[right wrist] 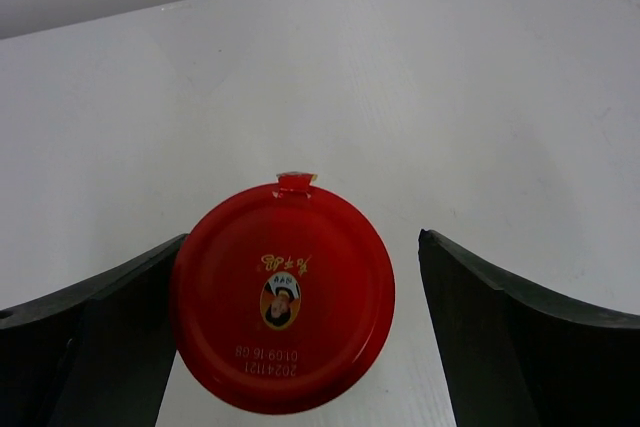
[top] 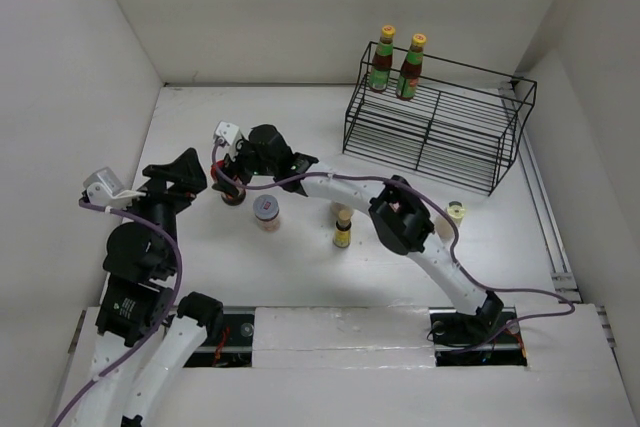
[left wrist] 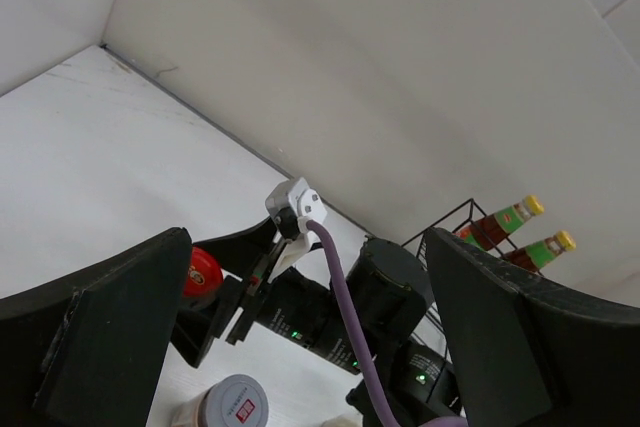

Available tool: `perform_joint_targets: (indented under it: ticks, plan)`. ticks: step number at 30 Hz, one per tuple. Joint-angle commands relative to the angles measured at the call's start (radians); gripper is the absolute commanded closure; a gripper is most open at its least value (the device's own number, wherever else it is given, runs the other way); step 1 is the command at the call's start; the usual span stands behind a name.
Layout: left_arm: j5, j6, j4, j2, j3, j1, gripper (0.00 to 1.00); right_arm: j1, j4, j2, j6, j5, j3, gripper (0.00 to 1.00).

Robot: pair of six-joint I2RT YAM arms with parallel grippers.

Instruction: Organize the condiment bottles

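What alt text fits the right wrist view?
A red-lidded jar, seen from above, stands on the white table between the right arm's open black fingers. The finger at picture-left appears to touch the lid's edge; a gap separates the other from it.

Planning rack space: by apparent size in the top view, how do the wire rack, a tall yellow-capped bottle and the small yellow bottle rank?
1. wire rack
2. tall yellow-capped bottle
3. small yellow bottle, clearly smallest
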Motion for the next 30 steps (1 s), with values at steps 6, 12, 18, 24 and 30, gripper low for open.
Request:
perform_joint_targets:
  ticks: [6,12,18,24,30]
  plan:
    - [-0.023,-0.01,0.023,-0.032,-0.002,0.007,0.01,0.013,0.116,0.027,0.056,-0.003,0.091,0.29]
    - [-0.005,-0.01,0.033,-0.011,-0.002,0.007,0.02,0.013,0.165,-0.049,0.037,0.034,0.024,0.61]
    - [-0.005,-0.01,0.033,-0.002,-0.002,0.007,0.02,-0.038,0.274,-0.215,0.042,0.029,-0.089,0.64]
    - [0.016,0.0,0.033,0.011,-0.002,0.007,0.02,-0.142,0.521,-0.462,0.183,-0.059,-0.326,0.65]
    - [0.09,0.018,0.066,0.046,-0.011,0.007,0.02,-0.285,0.602,-0.713,0.253,-0.08,-0.565,0.66]
